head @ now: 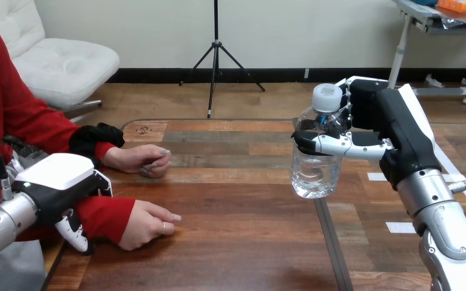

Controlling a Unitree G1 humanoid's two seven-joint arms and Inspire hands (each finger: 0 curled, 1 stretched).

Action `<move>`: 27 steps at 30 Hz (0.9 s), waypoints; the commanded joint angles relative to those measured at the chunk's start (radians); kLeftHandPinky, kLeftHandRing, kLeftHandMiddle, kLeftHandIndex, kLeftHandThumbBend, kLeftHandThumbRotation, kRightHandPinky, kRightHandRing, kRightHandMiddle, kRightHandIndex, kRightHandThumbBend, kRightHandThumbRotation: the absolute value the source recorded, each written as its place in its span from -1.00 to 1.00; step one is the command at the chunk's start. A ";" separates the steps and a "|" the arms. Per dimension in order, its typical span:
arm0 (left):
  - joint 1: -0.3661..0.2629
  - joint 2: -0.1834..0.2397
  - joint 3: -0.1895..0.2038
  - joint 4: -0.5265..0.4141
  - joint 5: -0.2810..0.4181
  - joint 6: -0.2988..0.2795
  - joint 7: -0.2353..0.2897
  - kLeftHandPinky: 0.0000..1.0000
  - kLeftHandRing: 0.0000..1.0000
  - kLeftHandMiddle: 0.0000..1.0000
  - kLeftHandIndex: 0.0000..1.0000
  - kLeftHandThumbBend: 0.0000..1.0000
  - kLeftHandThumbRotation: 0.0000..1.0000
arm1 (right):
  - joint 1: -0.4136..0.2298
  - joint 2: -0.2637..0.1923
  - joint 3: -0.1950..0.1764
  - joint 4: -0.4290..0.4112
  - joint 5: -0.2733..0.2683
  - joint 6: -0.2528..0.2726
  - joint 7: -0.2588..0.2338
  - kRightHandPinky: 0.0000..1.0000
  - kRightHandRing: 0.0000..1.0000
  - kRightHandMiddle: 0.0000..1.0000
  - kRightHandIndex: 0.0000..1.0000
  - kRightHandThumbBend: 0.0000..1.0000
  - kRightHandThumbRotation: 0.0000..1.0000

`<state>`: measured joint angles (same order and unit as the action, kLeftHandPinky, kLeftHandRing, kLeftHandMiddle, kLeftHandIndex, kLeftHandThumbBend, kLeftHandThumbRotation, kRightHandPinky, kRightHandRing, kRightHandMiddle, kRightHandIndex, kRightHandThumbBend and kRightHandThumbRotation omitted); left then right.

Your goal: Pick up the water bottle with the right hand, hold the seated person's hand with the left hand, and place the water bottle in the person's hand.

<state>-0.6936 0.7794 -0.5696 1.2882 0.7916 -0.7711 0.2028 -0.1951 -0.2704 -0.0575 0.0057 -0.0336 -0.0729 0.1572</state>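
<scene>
A clear plastic water bottle (313, 173) with a white cap (327, 97) hangs upright above the right half of the wooden table (236, 242), gripped around its upper body by the robot's right hand (373, 115), whose thumb and fingers curl round it just under the shoulder. The bottle looks light and thin-walled (the sort that dents under a hard squeeze), smooth enough to slip, and its water level is hard to read. By that judgement the mid-to-upper wall, where the grasp sits, is the sound place to hold, with firm but modest pressure. Its base appears to be clear of the tabletop.

Well apart to the left, the seated person rests both hands on the wood. The person's nearer hand (148, 224) lies loosely closed, knuckles up, at the end of a red sleeve (103, 215). The person's farther hand (139, 160) lies behind it. The robot's left hand (54, 176) sits over that red sleeve just behind the nearer wrist, and whether it actually grips cannot be told. The handover likely needs the nearer hand turned palm-up.
</scene>
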 commanded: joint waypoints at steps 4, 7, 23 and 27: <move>-0.022 -0.035 0.058 -0.009 -0.074 -0.032 -0.006 -0.02 0.01 0.06 0.08 0.76 -1.00 | -0.049 0.010 -0.015 -0.001 0.028 -0.036 0.002 -0.54 -0.43 -0.20 -0.17 0.68 -1.00; -0.018 -0.036 0.057 -0.013 -0.077 -0.042 0.008 -0.04 -0.01 0.04 0.06 0.76 -1.00 | -0.049 0.011 -0.014 0.001 0.028 -0.036 0.002 -0.54 -0.43 -0.21 -0.17 0.68 -1.00; -0.012 -0.050 0.087 -0.026 -0.125 -0.074 -0.028 -0.09 -0.04 0.02 0.04 0.71 -1.00 | -0.058 0.013 -0.005 0.027 0.026 -0.044 0.002 -0.55 -0.44 -0.23 -0.16 0.70 -1.00; -0.010 -0.050 0.087 -0.032 -0.128 -0.082 -0.023 -0.09 -0.05 0.02 0.04 0.71 -1.00 | -0.061 0.013 -0.003 0.032 0.025 -0.050 0.002 -0.55 -0.45 -0.23 -0.16 0.71 -1.00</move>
<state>-0.6631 0.7751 -0.5293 1.2926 0.7105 -0.8299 0.1654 -0.1951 -0.2666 -0.0525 0.0509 -0.0186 -0.0838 0.1652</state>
